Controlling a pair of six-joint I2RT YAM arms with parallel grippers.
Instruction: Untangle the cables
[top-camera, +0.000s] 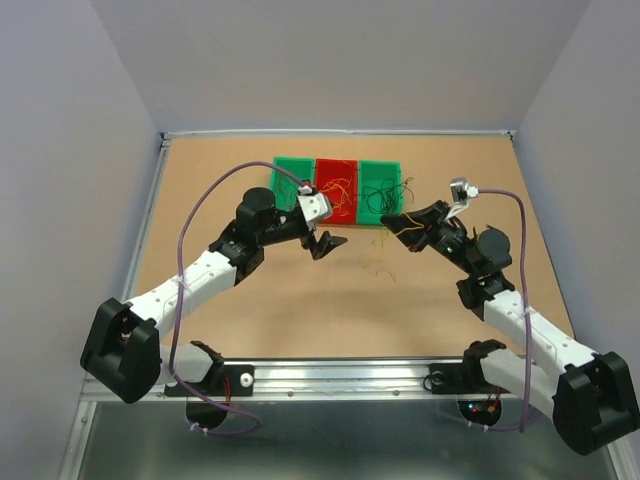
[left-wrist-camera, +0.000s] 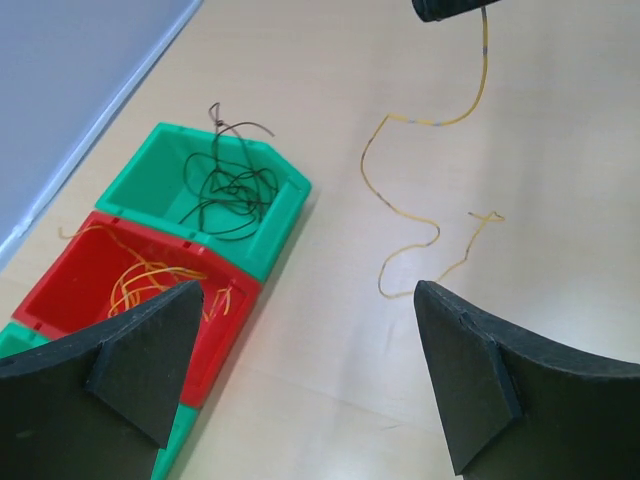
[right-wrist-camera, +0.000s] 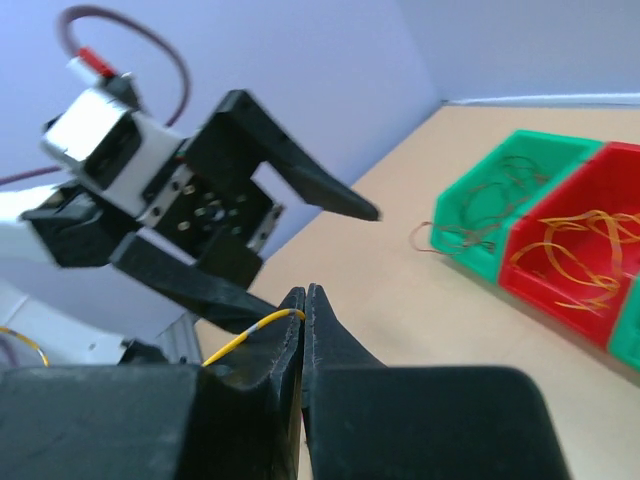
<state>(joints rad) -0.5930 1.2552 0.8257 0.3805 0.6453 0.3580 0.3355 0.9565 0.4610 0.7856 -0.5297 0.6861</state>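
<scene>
My right gripper (top-camera: 396, 222) is shut on one end of a thin yellow wire (left-wrist-camera: 424, 170). The wire hangs from it in curls down to the table. In the right wrist view the fingertips (right-wrist-camera: 303, 303) pinch the yellow wire (right-wrist-camera: 245, 335). My left gripper (top-camera: 325, 243) is open and empty, hovering above the table just left of the hanging wire; its jaws stand wide apart in the left wrist view (left-wrist-camera: 310, 370). Orange-yellow strands lie in the red bin (left-wrist-camera: 70, 275), black strands in a green bin (left-wrist-camera: 285, 195), and brown-red strands in the other green bin (right-wrist-camera: 455, 215).
Three bins stand in a row at the back of the table: green (top-camera: 293, 172), red (top-camera: 337, 190), green (top-camera: 380, 195). A few black strands hang over the right bin's edge. A raised rim borders the brown tabletop (top-camera: 280, 310).
</scene>
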